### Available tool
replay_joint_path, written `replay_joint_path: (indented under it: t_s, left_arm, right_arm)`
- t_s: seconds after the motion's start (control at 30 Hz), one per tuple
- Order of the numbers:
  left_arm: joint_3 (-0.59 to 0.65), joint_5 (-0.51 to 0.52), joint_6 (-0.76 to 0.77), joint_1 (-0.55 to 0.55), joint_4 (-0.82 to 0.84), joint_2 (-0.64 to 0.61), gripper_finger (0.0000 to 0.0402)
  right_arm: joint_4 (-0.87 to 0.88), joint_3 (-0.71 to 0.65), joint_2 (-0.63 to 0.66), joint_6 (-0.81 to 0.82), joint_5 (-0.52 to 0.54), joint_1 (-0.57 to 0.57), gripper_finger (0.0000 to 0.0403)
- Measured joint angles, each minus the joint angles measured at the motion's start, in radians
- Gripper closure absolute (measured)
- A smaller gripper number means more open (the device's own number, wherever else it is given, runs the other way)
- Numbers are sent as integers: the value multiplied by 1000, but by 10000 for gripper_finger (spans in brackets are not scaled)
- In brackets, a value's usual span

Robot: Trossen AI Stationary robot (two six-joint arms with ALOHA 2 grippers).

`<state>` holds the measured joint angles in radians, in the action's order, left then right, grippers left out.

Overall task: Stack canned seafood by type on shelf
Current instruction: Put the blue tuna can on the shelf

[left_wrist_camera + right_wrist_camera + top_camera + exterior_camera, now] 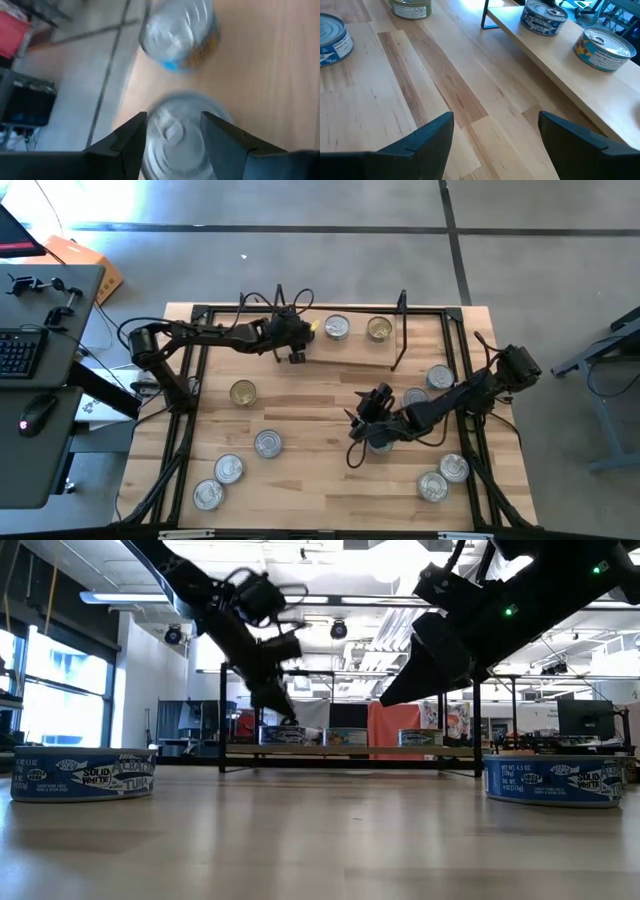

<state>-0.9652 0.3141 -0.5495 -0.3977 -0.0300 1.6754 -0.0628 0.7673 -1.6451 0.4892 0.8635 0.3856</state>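
Left gripper point(172, 137) hangs over a silver-lidded tin point(180, 145) on the shelf point(360, 350), fingers part-open astride its lid; right gripper point(495, 137) gapes wide, empty

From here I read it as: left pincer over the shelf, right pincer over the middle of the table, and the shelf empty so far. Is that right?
Not quite. The shelf is not empty: the high view shows two tins on it, a silver-topped tin and a gold-topped tin. The rest holds: the left pincer is over the shelf, and the right pincer is over the middle of the table.
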Motion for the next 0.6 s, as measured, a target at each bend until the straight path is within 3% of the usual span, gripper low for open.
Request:
replay_joint_path:
  t_s: [0.2, 0.6]
  left_arm:
    - [-6, -62, 59, 17, 32, -2, 255]
    - [-6, -179, 121, -48, 84, 6, 375]
  right_arm:
    - [-1, 0, 0, 0, -4, -15, 121]
    - [-2, 0, 0, 0, -8, -20, 121]
